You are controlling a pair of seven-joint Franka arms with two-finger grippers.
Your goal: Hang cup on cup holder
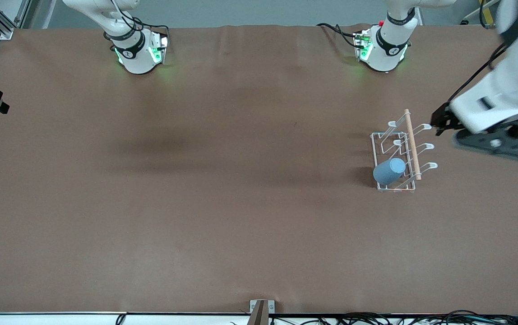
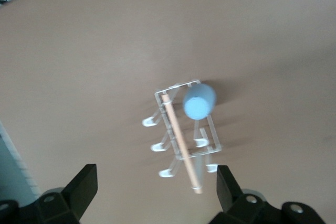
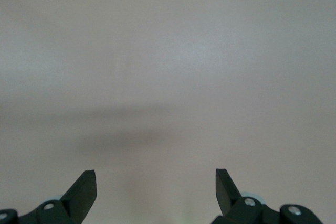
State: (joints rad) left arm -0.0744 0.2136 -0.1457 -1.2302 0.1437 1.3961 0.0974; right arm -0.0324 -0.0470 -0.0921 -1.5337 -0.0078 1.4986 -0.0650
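Even, diffuse overhead light on table [image 1: 223,203]; no glare; soft shadow smudges mid-table and beside cup holder [image 1: 396,155]; left arm's wrist motion-blurred in front view; both wrist views soft, hazy, washed out.

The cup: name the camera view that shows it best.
The front view: the cup shows sharp, hanging tilted on a prong of the cup holder. The left wrist view shows only its blurred blue base from above. The right wrist view shows bare table, no cup.
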